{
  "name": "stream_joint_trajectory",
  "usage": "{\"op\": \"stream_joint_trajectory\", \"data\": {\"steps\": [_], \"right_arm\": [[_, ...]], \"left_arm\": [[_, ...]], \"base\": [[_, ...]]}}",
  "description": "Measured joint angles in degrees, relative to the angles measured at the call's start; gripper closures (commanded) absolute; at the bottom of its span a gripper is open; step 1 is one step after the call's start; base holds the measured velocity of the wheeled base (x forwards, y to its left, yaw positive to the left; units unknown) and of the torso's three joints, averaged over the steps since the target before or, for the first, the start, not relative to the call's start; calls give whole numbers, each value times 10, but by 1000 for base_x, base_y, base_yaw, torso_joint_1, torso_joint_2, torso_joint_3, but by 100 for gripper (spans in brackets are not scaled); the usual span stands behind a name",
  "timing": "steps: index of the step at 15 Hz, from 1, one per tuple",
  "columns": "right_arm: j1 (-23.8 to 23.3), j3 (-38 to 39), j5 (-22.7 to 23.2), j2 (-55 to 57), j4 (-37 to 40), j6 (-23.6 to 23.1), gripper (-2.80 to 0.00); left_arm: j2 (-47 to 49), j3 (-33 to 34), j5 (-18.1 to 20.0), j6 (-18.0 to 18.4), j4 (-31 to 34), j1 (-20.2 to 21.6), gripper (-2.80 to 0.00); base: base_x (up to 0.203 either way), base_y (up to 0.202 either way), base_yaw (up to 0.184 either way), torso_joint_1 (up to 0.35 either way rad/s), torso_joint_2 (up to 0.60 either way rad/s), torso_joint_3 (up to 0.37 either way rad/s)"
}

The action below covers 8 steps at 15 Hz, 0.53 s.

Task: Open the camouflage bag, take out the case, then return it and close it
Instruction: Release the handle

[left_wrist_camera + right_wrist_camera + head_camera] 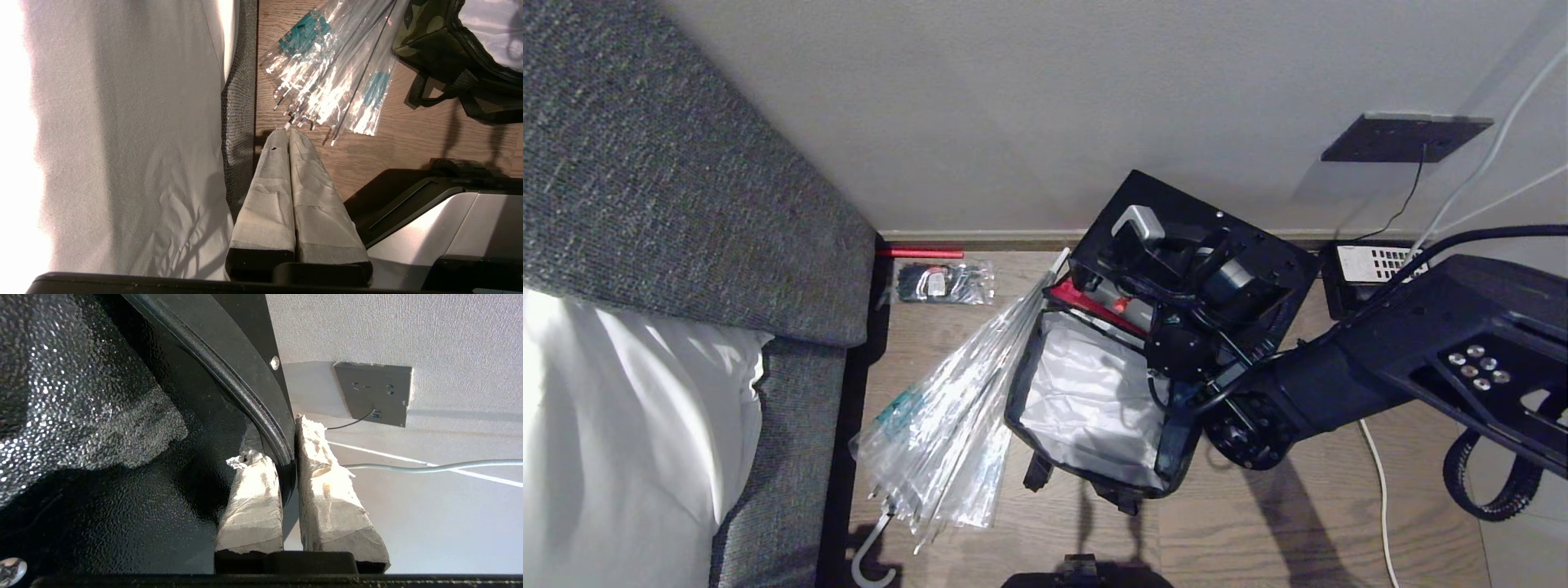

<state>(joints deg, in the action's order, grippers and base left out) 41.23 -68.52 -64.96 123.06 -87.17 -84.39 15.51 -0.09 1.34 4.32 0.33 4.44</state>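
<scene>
Camouflage bag (1094,408) centre frame, open, silver lining showing. Right pincer (288,457) clamped on black case (1192,245) rim above it. Left pincer (288,134) together, idle.

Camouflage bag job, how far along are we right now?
Done: the camouflage bag lies open on the floor, silvery lining showing. In hand: the right pincer is clamped on the rim of the black case, holding it tilted at the bag's far end. Left: returning the case and closing up. The left pincer sits shut near the umbrella.
</scene>
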Motion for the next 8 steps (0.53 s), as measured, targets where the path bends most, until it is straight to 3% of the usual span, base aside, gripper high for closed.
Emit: {"op": "stream_joint_trajectory", "data": {"steps": [8], "right_arm": [[3, -3, 0, 1, 0, -1, 0]], "left_arm": [[-110, 0, -3, -3, -3, -42, 0]], "base": [[0, 0, 0, 0, 0, 0]]}}
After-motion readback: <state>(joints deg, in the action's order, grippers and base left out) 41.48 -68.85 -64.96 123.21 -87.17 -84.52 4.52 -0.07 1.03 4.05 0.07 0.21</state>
